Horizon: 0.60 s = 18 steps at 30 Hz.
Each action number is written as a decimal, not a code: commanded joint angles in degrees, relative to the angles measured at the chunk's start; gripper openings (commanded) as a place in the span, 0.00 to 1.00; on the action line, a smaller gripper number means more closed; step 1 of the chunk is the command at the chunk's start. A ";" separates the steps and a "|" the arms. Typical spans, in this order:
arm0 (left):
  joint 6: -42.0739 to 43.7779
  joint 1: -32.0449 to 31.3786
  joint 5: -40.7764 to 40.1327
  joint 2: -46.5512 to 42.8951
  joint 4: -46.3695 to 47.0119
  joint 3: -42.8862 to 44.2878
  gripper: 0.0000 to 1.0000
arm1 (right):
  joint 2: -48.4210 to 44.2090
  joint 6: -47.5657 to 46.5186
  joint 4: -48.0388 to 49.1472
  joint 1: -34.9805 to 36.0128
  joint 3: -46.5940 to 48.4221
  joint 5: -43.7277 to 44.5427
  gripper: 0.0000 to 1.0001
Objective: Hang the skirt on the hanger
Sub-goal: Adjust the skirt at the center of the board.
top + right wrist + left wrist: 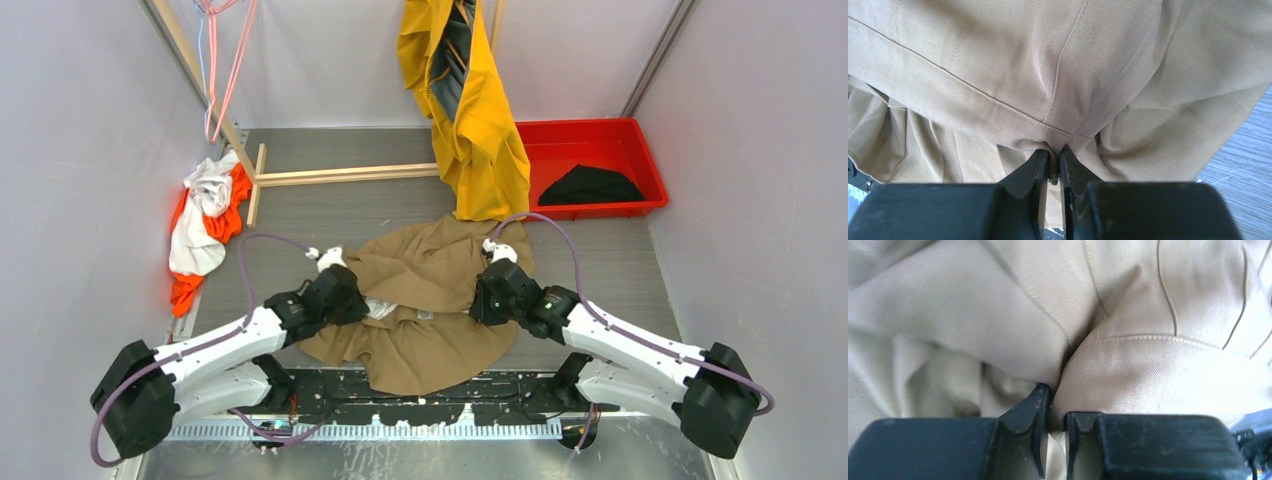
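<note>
Black left gripper [1057,415] and right gripper [1052,161] each pinch the creased, stitched tan skirt [430,270].

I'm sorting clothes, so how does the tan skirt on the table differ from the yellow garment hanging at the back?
The tan fabric skirt lies crumpled on the grey table; the yellow garment hangs. The left gripper and right gripper both pinch the skirt; neither touches the yellow garment. The skirt is tan; the yellow garment shows a dark grey panel. Both are creased cloth.
</note>
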 commanded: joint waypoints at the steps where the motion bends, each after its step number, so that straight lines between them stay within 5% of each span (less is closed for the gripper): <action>1: 8.28 8.50 -2.04 -2.50 -1.60 1.77 0.15 | 3.62 0.69 7.06 -0.57 1.72 -1.10 0.18; 8: 16.72 19.70 0.75 0.56 -0.92 7.67 0.15 | 13.58 -1.32 13.78 -4.23 6.02 -4.61 0.18; 18: 18.75 20.01 6.89 1.85 -1.21 8.60 0.22 | 12.82 -1.20 13.13 -8.43 4.21 -7.37 0.16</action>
